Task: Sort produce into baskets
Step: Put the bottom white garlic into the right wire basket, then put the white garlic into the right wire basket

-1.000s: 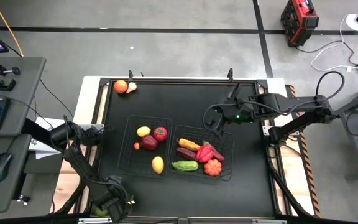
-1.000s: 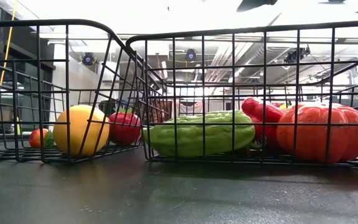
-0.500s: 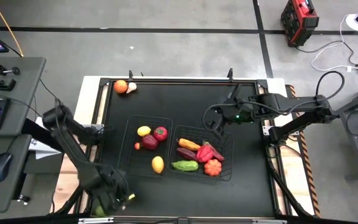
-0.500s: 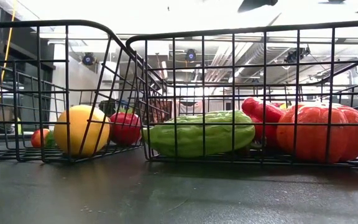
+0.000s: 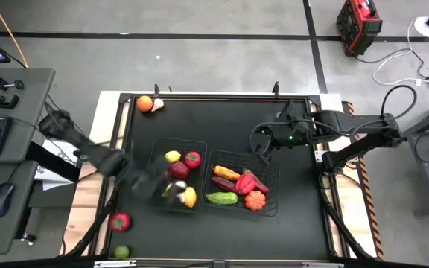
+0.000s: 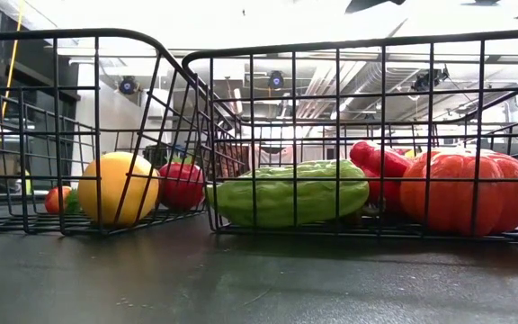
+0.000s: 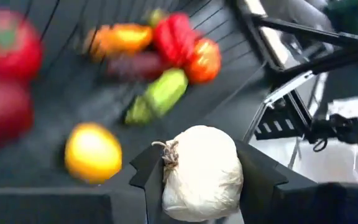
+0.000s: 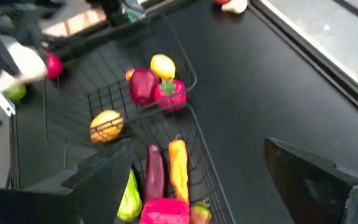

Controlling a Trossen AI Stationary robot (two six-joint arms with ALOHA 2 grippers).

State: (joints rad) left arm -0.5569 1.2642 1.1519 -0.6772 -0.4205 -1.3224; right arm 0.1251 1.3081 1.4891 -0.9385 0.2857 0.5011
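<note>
the bench is black. the 2 baskets are of black wire mesh. the garlic is white, between the dark fingers of the left hand. a lemon is yellow, the cucumber is green, the pumpkin is orange, and a pepper is red.

Overhead camera looks straight down on whole black table. Low camera sits at tabletop height, close against two black wire mesh baskets. Both wrist cameras look obliquely down onto those baskets.
</note>
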